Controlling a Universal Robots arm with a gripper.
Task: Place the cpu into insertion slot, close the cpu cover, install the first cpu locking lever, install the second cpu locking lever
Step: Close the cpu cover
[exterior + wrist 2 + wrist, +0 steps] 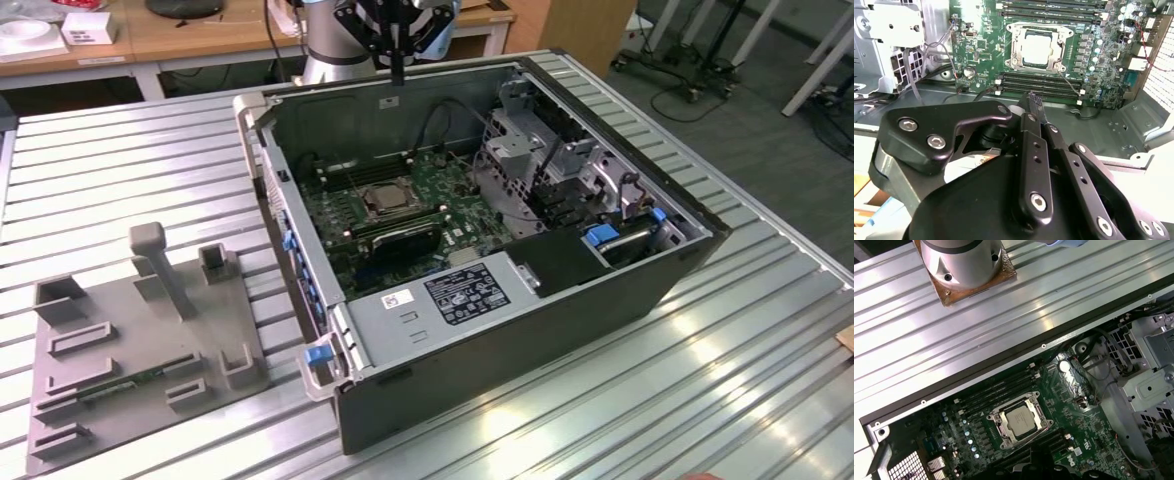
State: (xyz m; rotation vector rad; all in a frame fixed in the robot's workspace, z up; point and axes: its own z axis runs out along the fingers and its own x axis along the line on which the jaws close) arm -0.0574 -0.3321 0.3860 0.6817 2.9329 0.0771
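Observation:
The cpu (1037,47) shows its pale metallic face, lying flat in the insertion slot (383,198) on the green board inside the open computer case. The silvery cpu cover (1015,46) lies down around the chip as a frame, and the cpu (1019,420) with the cover (999,426) also appears in the first wrist view. I cannot tell how the locking levers stand. My gripper (396,82) hangs above the case's far wall, well above and apart from the slot. Its fingers (1030,130) are shut together at the tips and hold nothing.
Long black memory slots (1039,85) flank the socket. A metal drive cage (534,160) and cables fill the case's right in the exterior view. A grey fixture plate (134,350) with upright posts lies at that view's left on the ribbed metal table (694,380).

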